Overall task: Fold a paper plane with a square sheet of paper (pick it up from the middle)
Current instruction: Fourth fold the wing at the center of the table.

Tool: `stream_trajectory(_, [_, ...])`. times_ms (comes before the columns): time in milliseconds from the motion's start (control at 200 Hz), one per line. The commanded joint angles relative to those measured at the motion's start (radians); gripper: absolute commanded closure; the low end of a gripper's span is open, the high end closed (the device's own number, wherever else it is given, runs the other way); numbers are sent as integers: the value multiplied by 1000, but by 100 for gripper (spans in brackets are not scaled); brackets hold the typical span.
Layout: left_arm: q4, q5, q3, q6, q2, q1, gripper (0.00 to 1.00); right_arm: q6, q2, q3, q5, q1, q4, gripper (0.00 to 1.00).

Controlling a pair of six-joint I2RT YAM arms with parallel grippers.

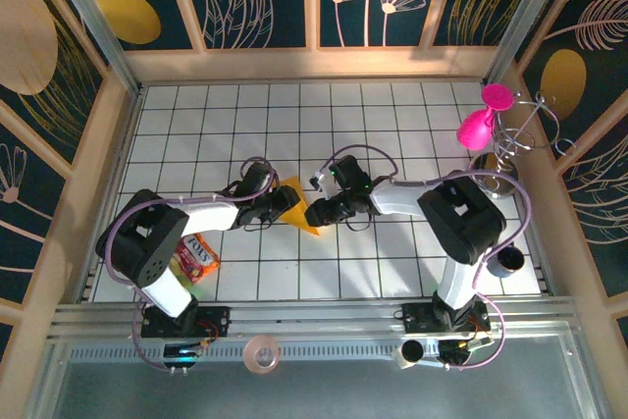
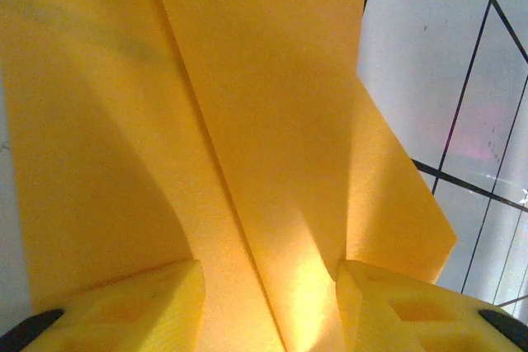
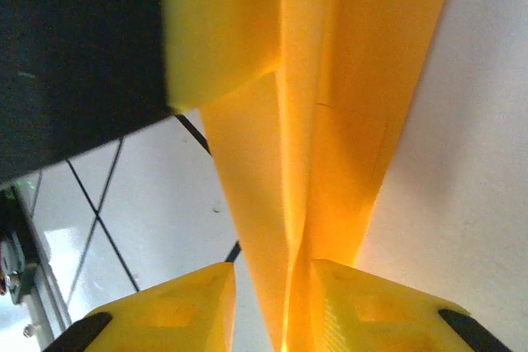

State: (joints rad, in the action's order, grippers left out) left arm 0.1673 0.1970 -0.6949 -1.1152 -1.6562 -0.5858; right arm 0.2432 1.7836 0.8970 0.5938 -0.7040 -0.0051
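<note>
The square sheet of paper lies folded into a narrow orange-yellow paper plane (image 1: 302, 211) on the white tiled table, its tip toward the near side. My left gripper (image 1: 283, 201) is at its left and my right gripper (image 1: 322, 211) at its right. In the left wrist view the folded layers (image 2: 272, 121) run between the spread jaws of my left gripper (image 2: 268, 269), which is open. In the right wrist view the centre crease (image 3: 330, 138) stands in the gap of my open right gripper (image 3: 272, 269), against the right-hand finger (image 3: 371, 311). The left gripper's finger (image 3: 219, 30) rests on the paper further up.
A crinkly snack packet (image 1: 196, 257) lies by the left arm's base. A pink balloon-like figure (image 1: 481, 125) on a wire stand (image 1: 520, 139) is at the far right. A black cup (image 1: 508, 260) sits near the right wall. A tape roll (image 1: 261, 352) lies on the front rail.
</note>
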Motion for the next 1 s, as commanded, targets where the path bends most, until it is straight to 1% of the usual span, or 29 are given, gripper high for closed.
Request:
stream_trajectory(0, [-96,-47,3,17,-36,0,54,25,-70,-21,-42,7,33,68])
stream_trajectory(140, [-92,-44,3,17,-37,-1,54,46,-74,-24,-98,6,57,68])
stream_trajectory(295, [-89,-42,5,18,-37,-1,55,48,-35,-7,-101,0,61,68])
stream_trajectory(455, [-84,-42,10,14,-31,-2,56,41,-7,9,-90,-10,65,72])
stream_trajectory(871, [-78,-40,12,18,-23,-1,58,25,43,55,-62,-23,76,78])
stream_trajectory(996, [-77,-43,14,18,-17,-1,59,22,53,58,-55,-26,78,83])
